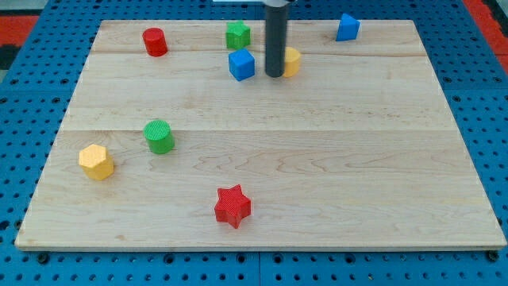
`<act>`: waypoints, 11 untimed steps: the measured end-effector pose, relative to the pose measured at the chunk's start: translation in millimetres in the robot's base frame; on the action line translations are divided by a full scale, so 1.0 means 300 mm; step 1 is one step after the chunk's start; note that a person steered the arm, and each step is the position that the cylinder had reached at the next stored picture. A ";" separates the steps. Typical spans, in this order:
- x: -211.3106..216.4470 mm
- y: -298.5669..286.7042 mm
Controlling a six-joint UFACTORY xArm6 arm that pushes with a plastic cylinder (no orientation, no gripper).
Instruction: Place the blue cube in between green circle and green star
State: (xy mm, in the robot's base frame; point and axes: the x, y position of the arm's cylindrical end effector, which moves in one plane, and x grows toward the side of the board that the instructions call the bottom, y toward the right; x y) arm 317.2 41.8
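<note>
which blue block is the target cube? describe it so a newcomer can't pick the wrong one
Start at the wooden board's top edge, near the middle, where the dark rod comes down. The blue cube sits just to the view's left of my tip, directly below the green star. The other blue block lies far off toward the top right corner, away from the rod.

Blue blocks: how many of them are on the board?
2. One blue cube lies near the view's top centre, just left of my tip. Another blue block sits at the view's top right. None seems hidden.
</note>
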 end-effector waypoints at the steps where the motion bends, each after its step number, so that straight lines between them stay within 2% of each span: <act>1: -0.063 0.049; 3: -0.058 -0.034; 4: -0.093 -0.267; 5: -0.035 -0.442; 7: 0.022 -0.288; 9: -0.161 -0.404; 10: -0.318 -0.453; 11: -0.416 -0.427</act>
